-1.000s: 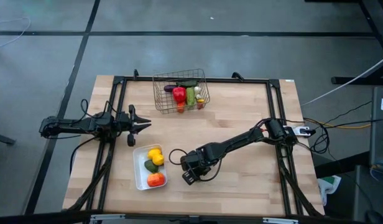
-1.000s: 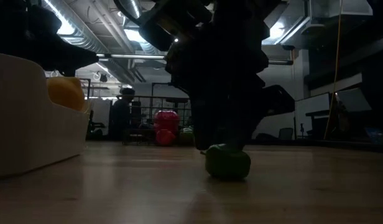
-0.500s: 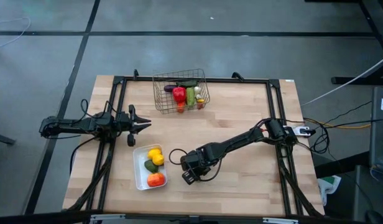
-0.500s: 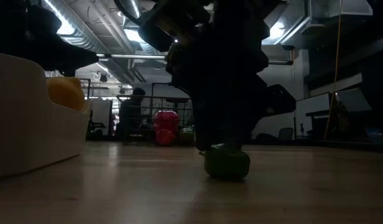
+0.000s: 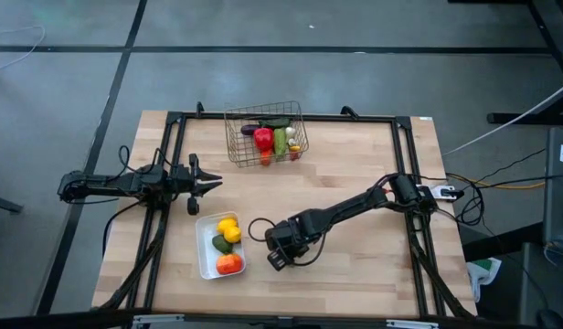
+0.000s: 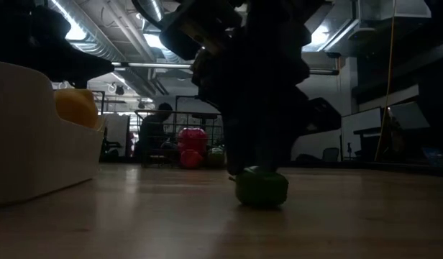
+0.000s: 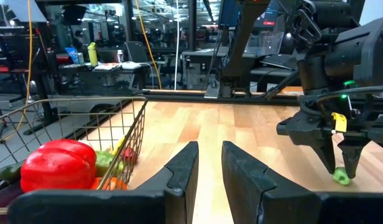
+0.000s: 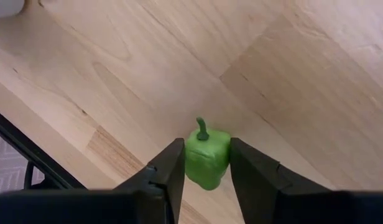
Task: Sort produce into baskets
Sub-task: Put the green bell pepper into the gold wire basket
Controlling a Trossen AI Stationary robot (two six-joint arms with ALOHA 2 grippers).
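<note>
Since one second ago the right pincer has narrowed around the green pepper; its two fingers now touch both sides of the pepper, which sits on the wooden surface. Far behind, a person has moved a little to the right in the low view. No readable writing shows. Just left of the pepper is the white tray with lemon and other produce; the wire basket stands at the far edge. Open surface lies right of the pepper. At the left edge waits the left pincer, nearly closed and empty.
</note>
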